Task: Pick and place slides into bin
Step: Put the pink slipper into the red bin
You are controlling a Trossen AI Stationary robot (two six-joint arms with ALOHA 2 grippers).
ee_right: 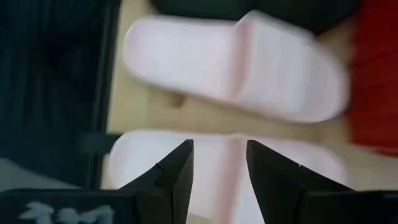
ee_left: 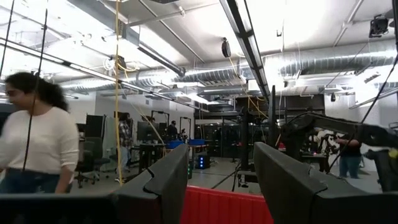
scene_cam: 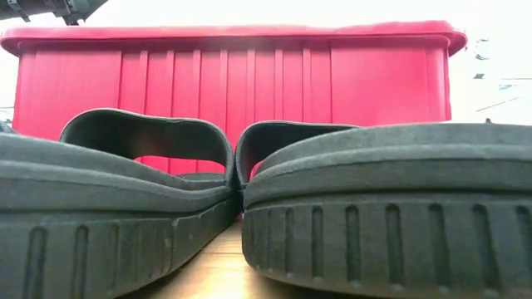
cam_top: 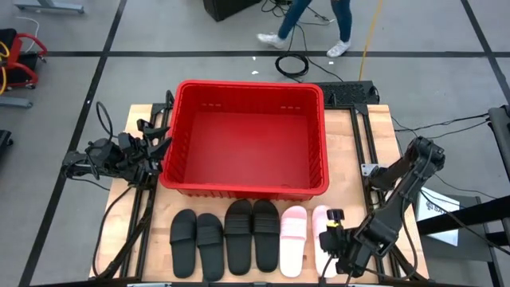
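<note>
The red bin (cam_top: 247,185) stands at the table's middle. Six slides lie sole-down in a row along the near edge: four black ones (cam_top: 225,239) on the left, two pale pink ones (cam_top: 292,237) on the right. My right gripper (cam_top: 331,247) is open right above the rightmost pink slide (ee_right: 140,155). Its fingers straddle that slide's middle, and no touch shows. The other pink slide (ee_right: 236,68) lies just left of it. My left gripper (cam_top: 155,147) waits open beside the bin's left wall. The low view shows two black slides' ends (scene_cam: 108,208) in front of the bin (scene_cam: 233,66).
Black frame rails (cam_top: 135,231) run along the table's left and right sides, beside the slide row. A person (ee_left: 31,149) shows in the room beyond the table, and a person's legs (cam_top: 319,24) show on the floor behind the bin.
</note>
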